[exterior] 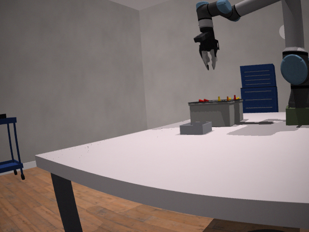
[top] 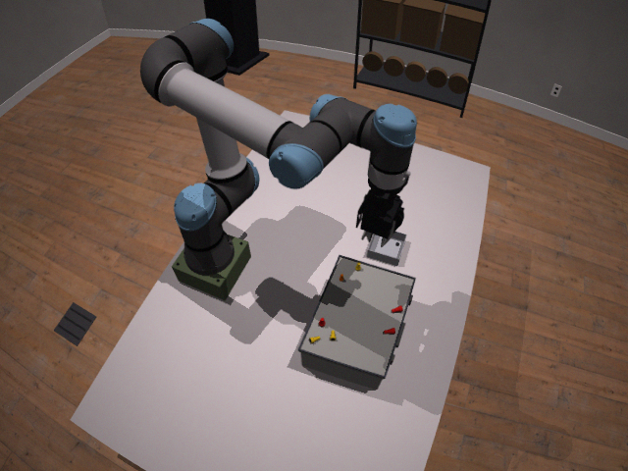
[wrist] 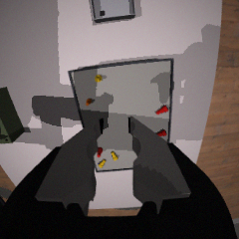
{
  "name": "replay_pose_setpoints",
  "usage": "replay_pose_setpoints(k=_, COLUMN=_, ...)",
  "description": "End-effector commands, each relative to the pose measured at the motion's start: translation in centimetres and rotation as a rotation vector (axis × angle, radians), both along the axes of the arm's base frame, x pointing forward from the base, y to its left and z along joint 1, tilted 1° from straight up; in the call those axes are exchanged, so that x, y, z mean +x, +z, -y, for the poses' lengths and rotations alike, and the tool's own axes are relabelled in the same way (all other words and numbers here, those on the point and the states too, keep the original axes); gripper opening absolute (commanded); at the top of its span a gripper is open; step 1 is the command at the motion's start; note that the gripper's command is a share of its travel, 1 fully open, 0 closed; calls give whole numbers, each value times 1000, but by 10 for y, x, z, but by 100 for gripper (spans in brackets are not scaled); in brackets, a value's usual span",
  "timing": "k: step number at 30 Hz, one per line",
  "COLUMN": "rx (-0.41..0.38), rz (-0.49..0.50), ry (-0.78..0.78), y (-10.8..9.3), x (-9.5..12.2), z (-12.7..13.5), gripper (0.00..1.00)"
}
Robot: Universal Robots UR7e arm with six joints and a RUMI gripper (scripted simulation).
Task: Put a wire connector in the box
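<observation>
The grey tool case (top: 362, 311) lies shut on the white table, with small wire connectors on its lid. One yellow connector (top: 357, 266) sits at the lid's far corner, and two more (top: 315, 339) (top: 333, 335) lie near the front left corner. They also show in the wrist view (wrist: 99, 78) (wrist: 102, 163). The steel junction box (top: 387, 248) stands open-topped just beyond the case, and it shows in the wrist view (wrist: 113, 9) too. My gripper (top: 378, 235) (exterior: 210, 67) hangs high above the box and the case's far edge. Its fingers stand a little apart with nothing between them (wrist: 116, 121).
Red connectors (top: 397, 309) (top: 390, 331) (top: 321, 322) and an orange one (top: 341, 277) also lie on the lid. The arm's green base (top: 212, 268) stands to the left of the case. A shelf (top: 421, 45) and a blue cabinet (exterior: 259, 88) stand off the table.
</observation>
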State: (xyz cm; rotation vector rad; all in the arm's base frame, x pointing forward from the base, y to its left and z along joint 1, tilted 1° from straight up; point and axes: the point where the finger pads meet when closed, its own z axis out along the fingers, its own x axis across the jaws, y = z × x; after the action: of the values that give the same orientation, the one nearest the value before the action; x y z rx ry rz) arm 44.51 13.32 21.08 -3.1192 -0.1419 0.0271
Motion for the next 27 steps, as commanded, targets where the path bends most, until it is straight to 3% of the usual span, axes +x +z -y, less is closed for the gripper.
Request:
replay_pose_setpoints(k=1, rx=-4, rz=3, ry=-142, y=-42, x=-14, z=-7, gripper=17)
replay_pose_setpoints(k=5, rx=-6, rz=1, ry=-263, y=-77, x=-30, z=-12, gripper=17)
replay_pose_setpoints(k=7, rx=-6, rz=1, ry=-263, y=-77, x=-30, z=-12, gripper=17)
replay_pose_setpoints(k=10, rx=-6, rz=0, ry=-316, y=-92, x=-39, z=-15, gripper=17)
replay_pose_setpoints(k=24, rx=-7, rz=-1, ry=-333, y=-98, x=-41, z=-15, gripper=17)
replay_pose_setpoints(k=27, rx=-7, rz=-1, ry=-333, y=-114, x=-41, z=-16, gripper=17)
